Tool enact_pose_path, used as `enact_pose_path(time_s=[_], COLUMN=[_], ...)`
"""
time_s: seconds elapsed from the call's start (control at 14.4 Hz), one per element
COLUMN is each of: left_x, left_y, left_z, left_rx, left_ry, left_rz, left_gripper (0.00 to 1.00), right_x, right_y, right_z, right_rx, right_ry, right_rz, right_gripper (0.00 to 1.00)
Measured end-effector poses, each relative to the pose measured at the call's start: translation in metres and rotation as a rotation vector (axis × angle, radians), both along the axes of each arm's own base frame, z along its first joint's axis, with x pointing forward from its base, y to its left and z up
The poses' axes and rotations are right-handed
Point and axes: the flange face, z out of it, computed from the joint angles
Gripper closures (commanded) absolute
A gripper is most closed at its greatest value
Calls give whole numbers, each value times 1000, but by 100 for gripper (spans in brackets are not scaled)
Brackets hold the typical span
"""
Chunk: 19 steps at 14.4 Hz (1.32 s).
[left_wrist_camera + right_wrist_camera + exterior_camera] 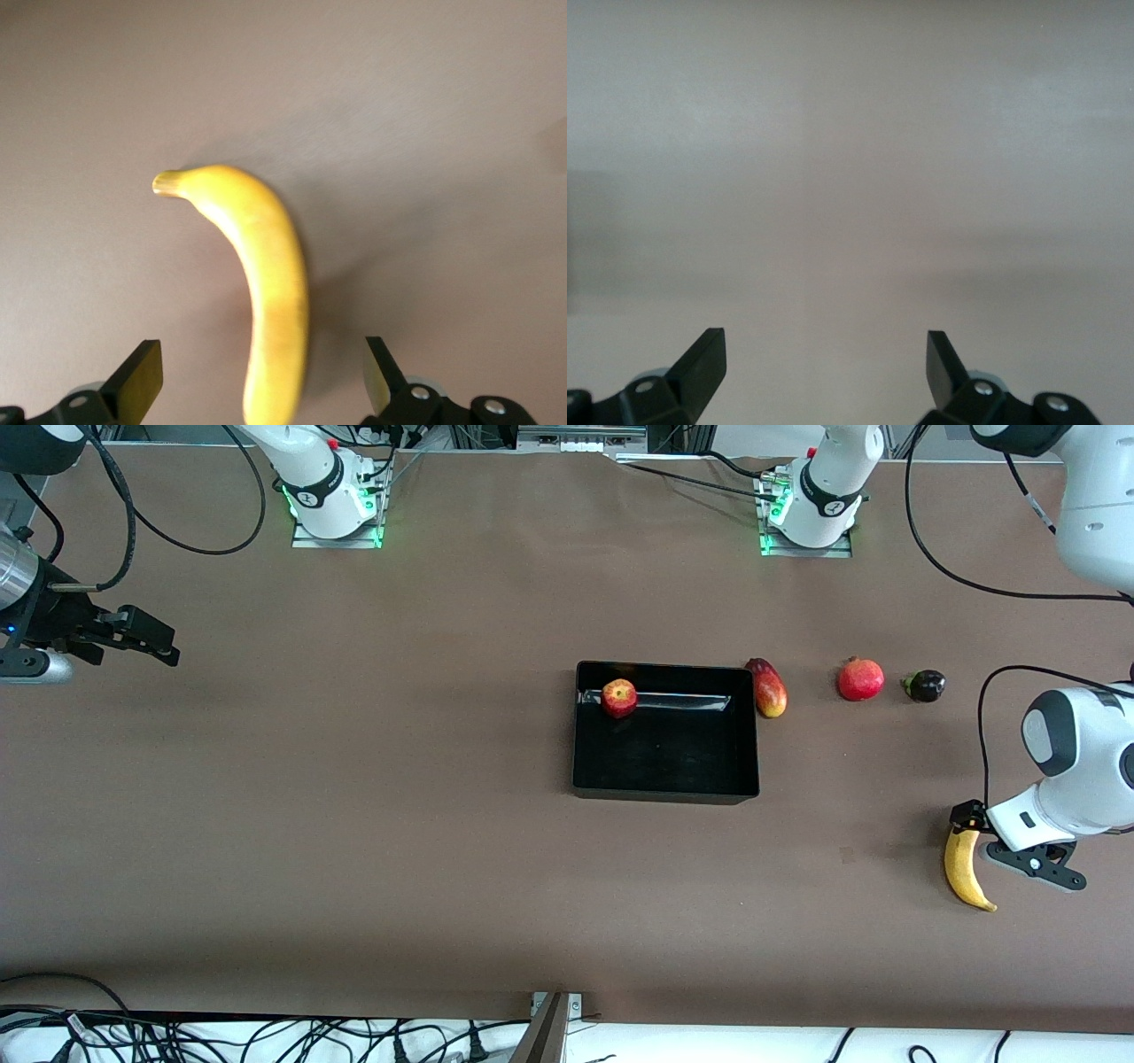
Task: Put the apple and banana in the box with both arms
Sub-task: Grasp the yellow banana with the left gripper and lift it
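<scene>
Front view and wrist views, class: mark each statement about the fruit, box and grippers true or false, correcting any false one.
1. The apple lies in the box. True.
2. The banana is in the box. False: it lies on the table.
3. The left gripper is open over the banana. True.
4. The right gripper holds the mango. False: it is open over bare table.

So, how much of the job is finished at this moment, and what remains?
Done: the apple lies in the box, near the wall toward the robots.

In hand: the left gripper is over the banana, jaws open on either side of it, nothing gripped yet.

Left: grasp the banana and bring it to the box.

The right gripper waits open over bare table at its arm's end.
</scene>
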Motion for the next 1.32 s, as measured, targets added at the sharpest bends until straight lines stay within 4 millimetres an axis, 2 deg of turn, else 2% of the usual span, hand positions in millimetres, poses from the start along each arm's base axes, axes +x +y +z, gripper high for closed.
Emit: enact_pose_path(time_s=[0.14, 0.28, 0.35, 0.42, 0.48, 0.62, 0.83, 0.97, 1.04, 1.18, 1.32], left_x=[-1, -1, -2, -1, -1, 0, 4, 4, 6, 5, -4], left_y=[4, -1, -3, -4, -4, -4, -3, -8, -21, -74, -144], left_z=[-27, -47, -54, -59, -64, -70, -61, -42, -18, 50, 109], left_rx=[-9, -21, -25, -28, -30, -33, -29, -43, -59, -82, -109], left_ry=[-6, -4, -3, -8, -18, -32, -42, 23, 72, 163, 206], left_rz=[-21, -28, -29, -30, -29, -29, -21, 12, 37, 100, 195], left_gripper=[0, 0, 19, 56, 100, 100, 100, 100, 100, 100, 100], right_x=[1, 1, 1, 1, 1, 1, 1, 1, 1, 2, 2], right_y=[0, 0, 0, 0, 0, 0, 0, 0, 0, 0, -1], right_z=[0, 1, 1, 1, 1, 1, 1, 1, 1, 1, 1], right_rx=[0, 0, 0, 0, 0, 0, 0, 0, 0, 0, 0], right_ry=[-6, -11, -11, -12, -12, -12, -12, -12, -13, -13, -13], right_rz=[0, 0, 0, 0, 0, -1, -1, -1, -1, -1, -2], right_gripper=[0, 0, 0, 0, 0, 0, 0, 0, 0, 0, 0])
